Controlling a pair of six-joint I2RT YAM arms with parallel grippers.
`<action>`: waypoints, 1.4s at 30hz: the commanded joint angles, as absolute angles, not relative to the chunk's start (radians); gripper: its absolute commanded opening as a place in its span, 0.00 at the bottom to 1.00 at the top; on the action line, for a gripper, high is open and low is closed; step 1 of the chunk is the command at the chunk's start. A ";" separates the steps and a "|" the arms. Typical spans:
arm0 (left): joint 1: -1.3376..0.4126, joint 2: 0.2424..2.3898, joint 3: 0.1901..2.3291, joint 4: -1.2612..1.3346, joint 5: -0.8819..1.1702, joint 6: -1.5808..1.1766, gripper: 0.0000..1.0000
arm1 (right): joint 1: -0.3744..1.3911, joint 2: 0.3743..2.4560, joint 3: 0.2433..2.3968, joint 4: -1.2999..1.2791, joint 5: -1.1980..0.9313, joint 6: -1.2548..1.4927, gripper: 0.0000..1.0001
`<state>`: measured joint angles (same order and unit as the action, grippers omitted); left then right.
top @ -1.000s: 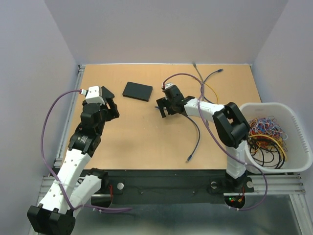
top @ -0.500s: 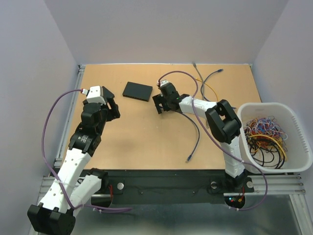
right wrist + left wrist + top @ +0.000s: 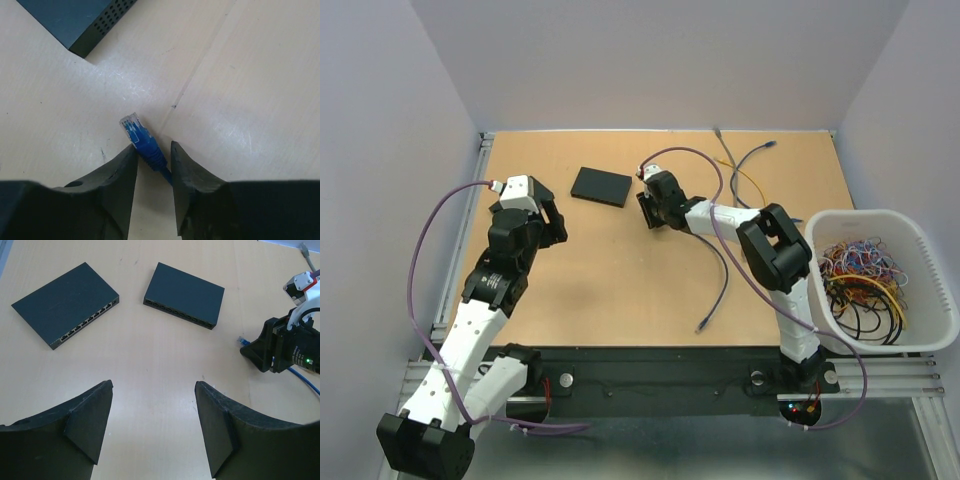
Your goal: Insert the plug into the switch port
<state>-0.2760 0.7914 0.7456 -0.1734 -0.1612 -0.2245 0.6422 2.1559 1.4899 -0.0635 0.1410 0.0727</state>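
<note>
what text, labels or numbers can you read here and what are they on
No readable text in any view.
Dark flat switch box, leftmost in left wrist view: no print visible.
Second dark flat switch box: no print visible.
Blue cable plug with clear tip: unmarked.
White plastic basket: no label visible.

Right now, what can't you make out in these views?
Grip: right wrist view, the right hand straddles the cable just behind the plug; contact unclear.
Plug, top view: hidden under that hand.
Ports of the switch: right wrist view, cut off by top edge; top view, too small.
Cable run behind the plug: right wrist view, covered by the fingers.
</note>
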 commanded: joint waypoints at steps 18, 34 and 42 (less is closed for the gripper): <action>-0.282 0.792 0.736 -0.095 -0.007 -0.351 0.75 | 0.678 1.804 1.186 0.074 -0.374 0.087 0.00; -0.593 0.781 0.611 0.077 -0.046 -0.632 0.66 | 0.928 1.533 1.000 0.078 -0.316 0.103 0.00; -0.657 0.683 0.523 0.064 -0.092 -0.753 0.56 | 0.959 1.404 0.940 0.129 -0.249 0.138 0.01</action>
